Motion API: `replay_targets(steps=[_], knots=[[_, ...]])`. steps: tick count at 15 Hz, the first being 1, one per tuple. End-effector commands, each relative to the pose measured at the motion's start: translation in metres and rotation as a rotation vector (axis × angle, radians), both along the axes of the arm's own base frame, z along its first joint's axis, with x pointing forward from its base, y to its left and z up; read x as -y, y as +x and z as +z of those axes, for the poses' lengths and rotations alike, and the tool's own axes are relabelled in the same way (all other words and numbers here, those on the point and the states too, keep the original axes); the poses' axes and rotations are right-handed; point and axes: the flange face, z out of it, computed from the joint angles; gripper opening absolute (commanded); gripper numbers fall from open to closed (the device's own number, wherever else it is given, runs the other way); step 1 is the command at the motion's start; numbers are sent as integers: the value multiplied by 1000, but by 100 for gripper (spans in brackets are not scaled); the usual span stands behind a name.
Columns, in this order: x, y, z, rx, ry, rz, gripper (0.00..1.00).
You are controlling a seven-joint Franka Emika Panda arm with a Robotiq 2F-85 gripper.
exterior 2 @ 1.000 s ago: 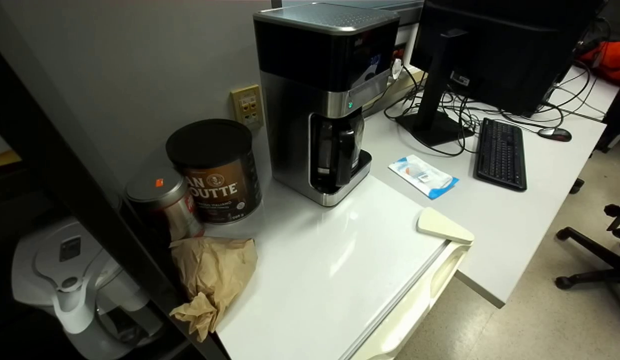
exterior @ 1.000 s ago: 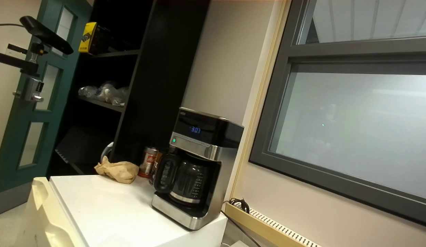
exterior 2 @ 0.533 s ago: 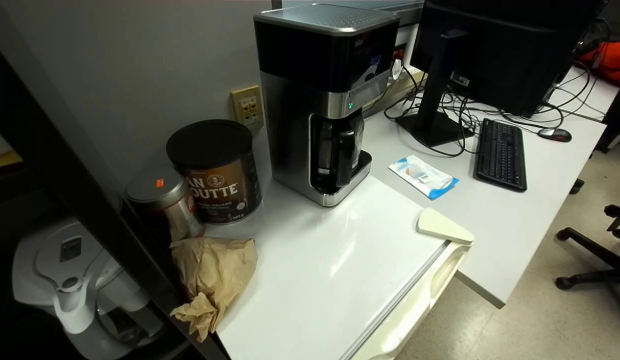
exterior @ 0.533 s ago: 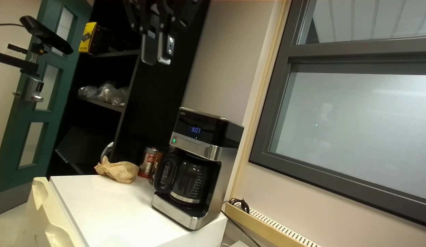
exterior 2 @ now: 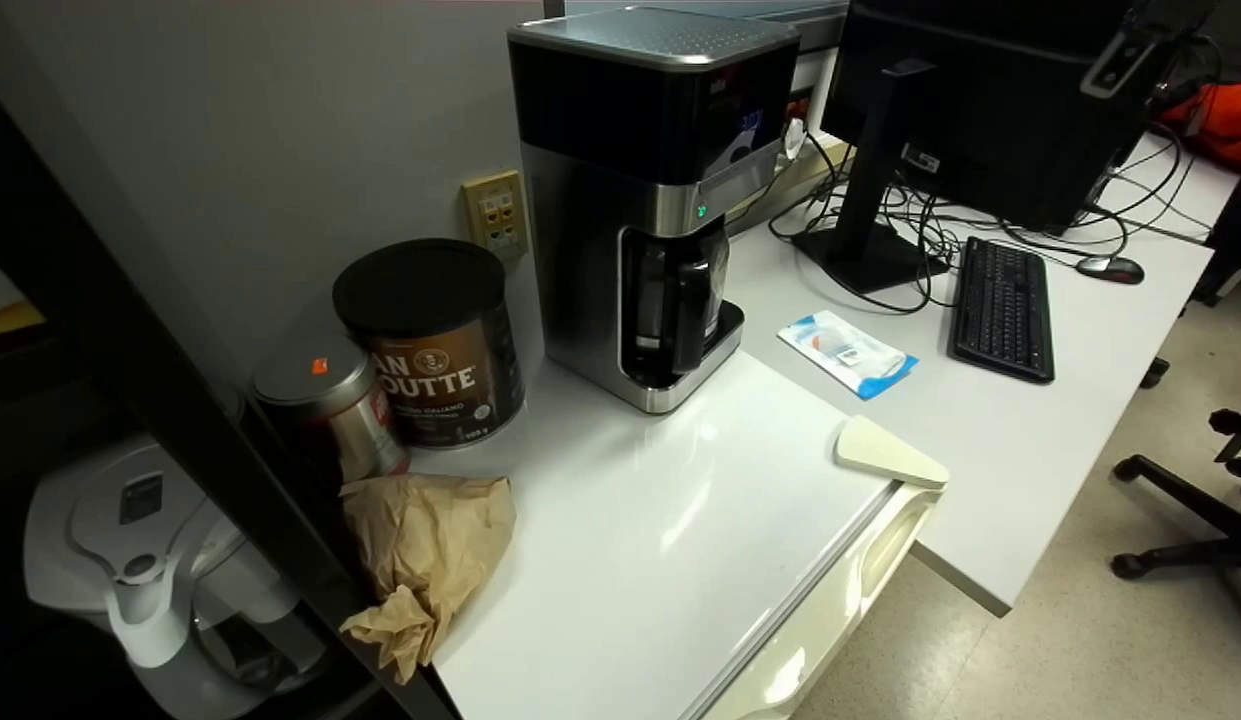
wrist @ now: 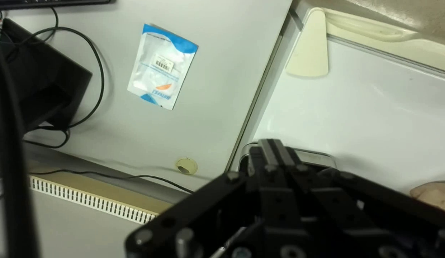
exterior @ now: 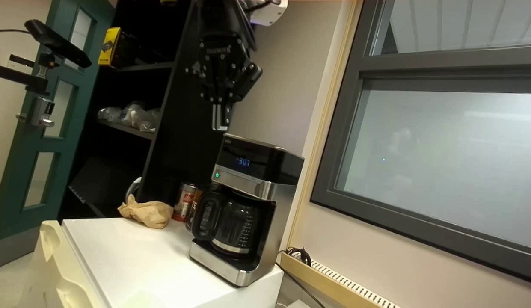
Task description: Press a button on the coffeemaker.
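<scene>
The black-and-silver coffeemaker (exterior: 286,188) (exterior 2: 580,270) stands upright on the white cabinet top, its dark carafe (exterior: 235,226) inside. A green-lit button (exterior: 217,175) (exterior 2: 701,210) glows at one end of its silver front strip, below the blue clock digits (exterior: 244,162). My gripper (exterior: 220,127) points down, its tips appearing just over the machine's upper front corner in an exterior view. At the top right of an exterior view, part of a finger (exterior 2: 1117,70) shows apart from the machine, out before its front. In the wrist view my gripper (wrist: 271,143) is shut with nothing between its pads, hiding most of the coffeemaker.
Beside the machine stand a large coffee tin (exterior 2: 430,380), a red-and-silver can (exterior 2: 330,410) and a crumpled paper bag (exterior 2: 440,550). A dark shelf (exterior: 197,107) rises behind. On the adjoining desk are a monitor (exterior 2: 980,110), a keyboard (exterior 2: 1002,308) and a packet (wrist: 163,68).
The gripper has come into an exterior view from the top and lowered toward the coffeemaker. Its fingers, slightly apart half a second ago, are now together. The coffeemaker has not moved.
</scene>
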Motion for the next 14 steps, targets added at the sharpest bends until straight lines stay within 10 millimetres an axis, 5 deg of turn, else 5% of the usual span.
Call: replay_targets(steps=[1,14], knots=[[-18,38,-15,15,-33,24,0],[-47,115,-53,35,-14,56,0]])
